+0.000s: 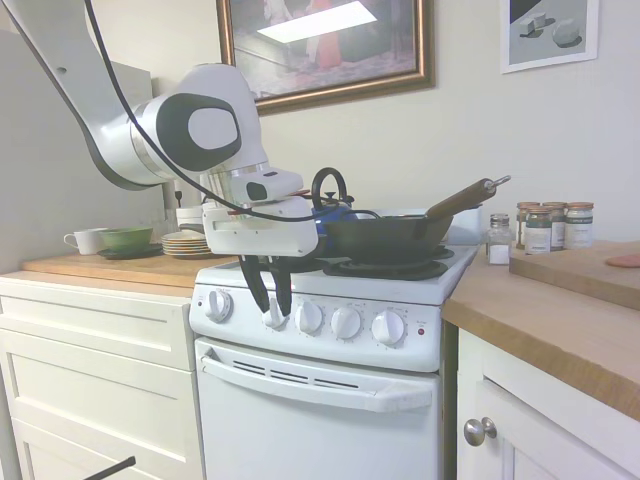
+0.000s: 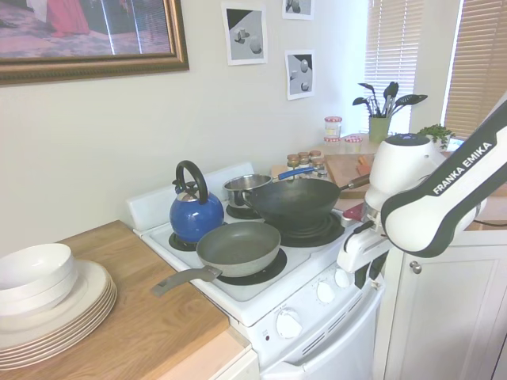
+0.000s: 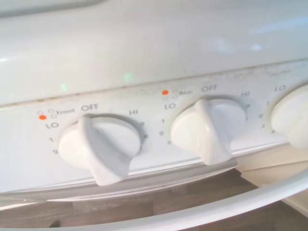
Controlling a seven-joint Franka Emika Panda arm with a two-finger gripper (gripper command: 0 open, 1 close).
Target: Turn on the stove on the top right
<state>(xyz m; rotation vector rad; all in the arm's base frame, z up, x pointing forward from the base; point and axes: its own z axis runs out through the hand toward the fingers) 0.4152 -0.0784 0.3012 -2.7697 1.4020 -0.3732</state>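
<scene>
Stove [image 1: 330,330] sits between two wooden counters [image 1: 560,320], pans crowding its burners. Biggest risk from here imo: picking the wrong knob. The pincer [image 1: 268,292] hangs right over the second knob [image 1: 274,315] from the left, and the wrist view shows that one labelled "Rear" [image 3: 208,129] next to a "Front" one [image 3: 99,147], so it may be the left rear burner, not the top right. The two dark fingers stand a little apart, hanging clear of that knob, gripping nothing that I can make out
</scene>
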